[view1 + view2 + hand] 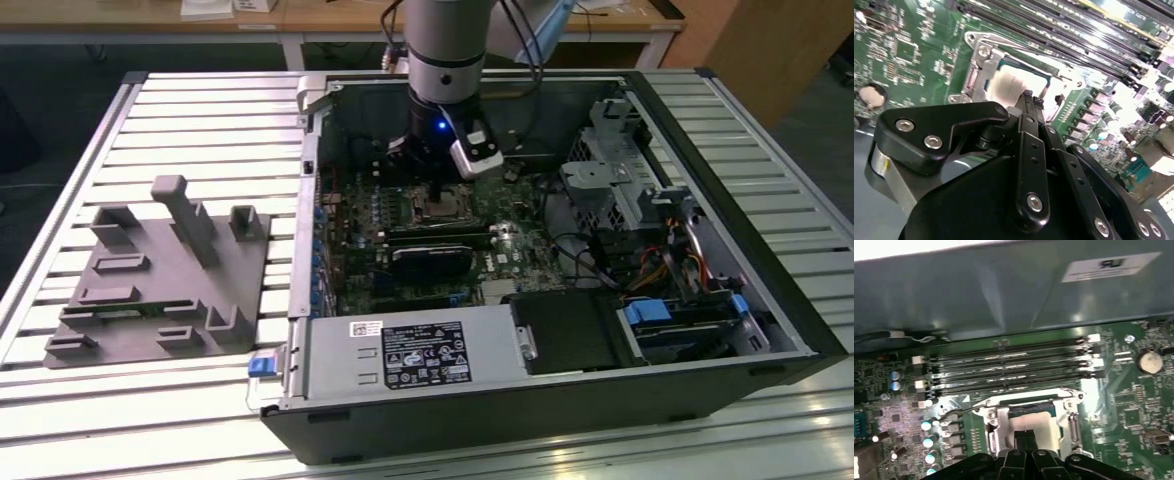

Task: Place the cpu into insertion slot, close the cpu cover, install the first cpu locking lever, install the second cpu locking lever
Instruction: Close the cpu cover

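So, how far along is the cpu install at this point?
Done: the cpu sits in the insertion slot. In hand: the hand, shut and empty, hovers over it; the cpu cover looks lowered. Left: a wire locking lever juts out beside the slot, apparently unlatched.

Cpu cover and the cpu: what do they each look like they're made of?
The cpu cover looks like bare stamped metal, probably steel: it is silvery, with bright glints along its edges. The cpu shows a pale, matte metal face, likely a plated lid: it reflects the light softly, without sharp highlights.
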Controlling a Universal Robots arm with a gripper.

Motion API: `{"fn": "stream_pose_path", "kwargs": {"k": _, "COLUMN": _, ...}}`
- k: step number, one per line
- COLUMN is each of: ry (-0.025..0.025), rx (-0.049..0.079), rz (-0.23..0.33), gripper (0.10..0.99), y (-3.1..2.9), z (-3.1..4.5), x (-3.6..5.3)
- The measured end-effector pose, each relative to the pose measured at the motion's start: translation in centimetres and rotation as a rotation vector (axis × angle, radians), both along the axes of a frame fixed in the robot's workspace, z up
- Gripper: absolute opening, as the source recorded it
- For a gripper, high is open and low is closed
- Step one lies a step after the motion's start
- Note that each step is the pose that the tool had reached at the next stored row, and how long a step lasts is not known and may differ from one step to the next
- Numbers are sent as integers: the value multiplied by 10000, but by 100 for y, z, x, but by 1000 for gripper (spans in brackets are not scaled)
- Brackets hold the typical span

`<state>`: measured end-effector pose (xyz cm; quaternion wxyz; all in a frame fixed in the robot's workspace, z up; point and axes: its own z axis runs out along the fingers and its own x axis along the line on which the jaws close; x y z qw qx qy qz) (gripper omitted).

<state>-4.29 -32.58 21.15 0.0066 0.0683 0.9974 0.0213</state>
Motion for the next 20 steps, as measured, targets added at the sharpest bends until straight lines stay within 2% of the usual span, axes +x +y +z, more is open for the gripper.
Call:
{"fn": "stream_pose_path", "kwargs": {"k": 5, "ry": 1, "rx": 24, "rz": 111, "gripper": 106, "y": -3, "z": -26, "x": -89}}
{"fn": "stream_pose_path", "kwargs": {"k": 13, "ry": 1, "rx": 47, "rz": 306, "gripper": 106, "y": -8, "z": -82, "x": -169}}
{"fn": "stream_pose_path", "kwargs": {"k": 20, "ry": 4, "rx": 48, "rz": 450, "gripper": 106, "y": -10, "z": -117, "x": -189}}
